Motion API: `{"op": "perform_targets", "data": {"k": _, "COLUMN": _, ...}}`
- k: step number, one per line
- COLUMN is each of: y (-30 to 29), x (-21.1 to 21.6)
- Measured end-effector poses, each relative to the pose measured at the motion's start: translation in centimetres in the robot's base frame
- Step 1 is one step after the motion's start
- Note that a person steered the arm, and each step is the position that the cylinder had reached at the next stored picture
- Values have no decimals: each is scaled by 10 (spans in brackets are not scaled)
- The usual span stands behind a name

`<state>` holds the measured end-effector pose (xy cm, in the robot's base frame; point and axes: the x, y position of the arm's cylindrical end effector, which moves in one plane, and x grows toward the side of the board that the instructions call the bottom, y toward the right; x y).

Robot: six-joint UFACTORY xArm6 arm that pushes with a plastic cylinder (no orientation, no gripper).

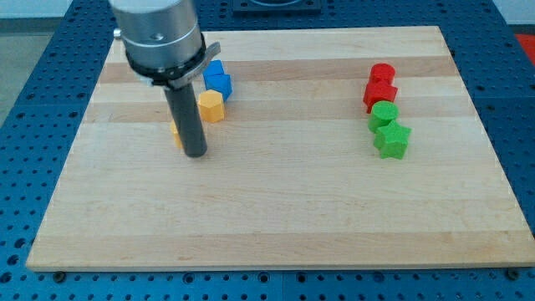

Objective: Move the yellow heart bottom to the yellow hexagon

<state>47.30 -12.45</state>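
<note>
No brand, label or writing can be read anywhere in the view. The arm carries no jaws, only a dark rod, so nothing is clenched or released; my tip [195,154] rests on the wooden surface [276,209] left of centre.

The yellow heart [176,130] is mostly hidden behind the rod: just a thin orange-yellow sliver shows at the rod's left edge, a little above my tip, and its shape cannot be made out. The yellow hexagon [211,107] sits just to the view's right of the rod, higher up the board than the sliver. The arm's grey metal housing [159,38] is cut off by the view's top and covers part of the board behind it.

Two blue blocks [216,78] stand together, touching the hexagon's upper side; the left one is partly hidden by the housing, and their shapes are hard to tell. At the view's right, well apart, four blocks form a touching column: two red blocks [380,87] above, then a green round block [384,114] and a green star [392,140] below it

Count: two yellow, two blue, two red, two green
</note>
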Motion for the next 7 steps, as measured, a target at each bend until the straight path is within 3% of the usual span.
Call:
{"op": "perform_targets", "data": {"k": 1, "y": -27, "x": 26}}
{"op": "perform_targets", "data": {"k": 4, "y": -38, "x": -24}}
{"op": "perform_targets", "data": {"k": 7, "y": -12, "x": -24}}
